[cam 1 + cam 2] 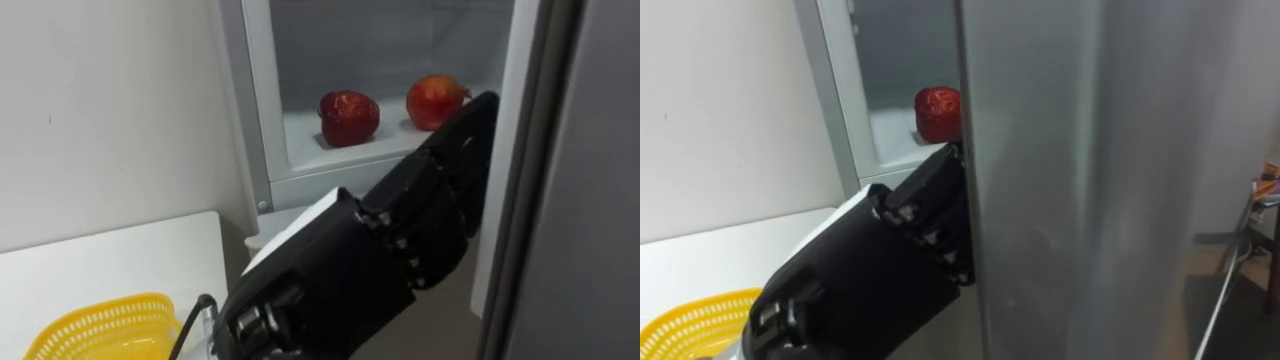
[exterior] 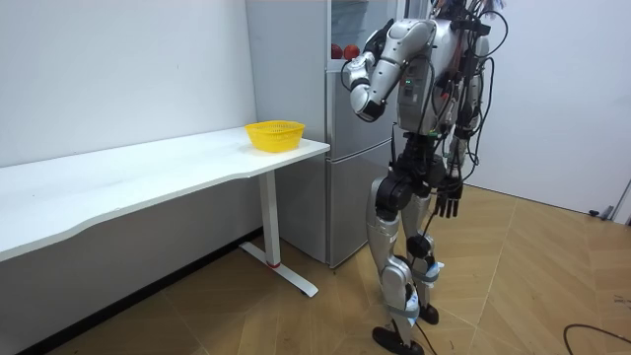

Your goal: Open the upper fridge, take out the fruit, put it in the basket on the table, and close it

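The left robot hand (image 1: pixel 440 190), mid-frame, reaches with near-straight fingers along the fridge door (image 1: pixel 560 200), gripping nothing. Upper centre, the fridge shelf (image 1: pixel 300 145) carries two fruits, well apart: a darker apple (image 1: pixel 349 117) and a brighter pomegranate (image 1: pixel 435 101). Lower left, one yellow basket (image 1: pixel 100 325) sits on the table (image 1: pixel 110 260), cut off by the bottom edge. The right robot hand (image 2: pixel 449 202) hangs slack.

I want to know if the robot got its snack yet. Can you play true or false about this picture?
1. Two red fruits sit in the fridge. True.
2. The left hand holds a fruit. False: its fingers are straight and hold nothing.
3. A yellow basket stands on the table. True.
4. The door is shut. False: it is open.
5. The right hand hangs at the robot's side. True.
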Tool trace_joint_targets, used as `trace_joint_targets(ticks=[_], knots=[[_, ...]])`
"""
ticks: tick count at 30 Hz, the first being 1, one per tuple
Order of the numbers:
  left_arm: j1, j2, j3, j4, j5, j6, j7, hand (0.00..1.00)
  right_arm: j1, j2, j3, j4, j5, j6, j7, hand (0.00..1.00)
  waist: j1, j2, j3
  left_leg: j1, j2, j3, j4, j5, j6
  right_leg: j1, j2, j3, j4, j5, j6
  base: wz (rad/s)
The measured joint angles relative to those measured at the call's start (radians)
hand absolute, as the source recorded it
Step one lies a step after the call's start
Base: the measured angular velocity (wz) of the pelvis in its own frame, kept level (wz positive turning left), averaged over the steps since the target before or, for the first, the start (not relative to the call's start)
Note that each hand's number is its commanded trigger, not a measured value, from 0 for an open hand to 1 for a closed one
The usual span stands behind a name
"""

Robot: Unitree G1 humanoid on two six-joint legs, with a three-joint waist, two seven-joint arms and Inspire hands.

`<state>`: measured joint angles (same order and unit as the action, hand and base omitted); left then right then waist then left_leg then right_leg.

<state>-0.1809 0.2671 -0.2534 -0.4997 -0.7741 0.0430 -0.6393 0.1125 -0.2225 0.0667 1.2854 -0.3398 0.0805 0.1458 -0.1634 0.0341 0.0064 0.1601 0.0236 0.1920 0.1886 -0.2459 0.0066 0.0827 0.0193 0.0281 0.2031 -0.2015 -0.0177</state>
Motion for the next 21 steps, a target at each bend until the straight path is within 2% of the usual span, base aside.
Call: trace_joint_targets(ticks=[7, 21], knots=[[0.0, -0.001, -0.007, 0.0, -0.002, 0.0, -0.012, 0.0, 0.005, 0.0, 0.0, -0.004, 0.02, 0.002, 0.0, 0.0, -0.002, -0.003, -0.0022, 0.001, 0.0, 0.003, 0.0, 0.0, 0.0, 0.0, 0.0, 0.001, 0.0, 0.0, 0.0, 0.0], [0.0, -0.002, -0.008, 0.0, -0.004, 0.0, -0.006, 0.0, 0.007, -0.011, 0.0, -0.018, 0.022, 0.004, 0.005, 0.0, -0.004, 0.006, -0.008, 0.009, 0.002, 0.024, 0.0, 0.0, 0.0, 0.001, 0.002, 0.017, 0.002, 0.002, -0.002, -0.02]])
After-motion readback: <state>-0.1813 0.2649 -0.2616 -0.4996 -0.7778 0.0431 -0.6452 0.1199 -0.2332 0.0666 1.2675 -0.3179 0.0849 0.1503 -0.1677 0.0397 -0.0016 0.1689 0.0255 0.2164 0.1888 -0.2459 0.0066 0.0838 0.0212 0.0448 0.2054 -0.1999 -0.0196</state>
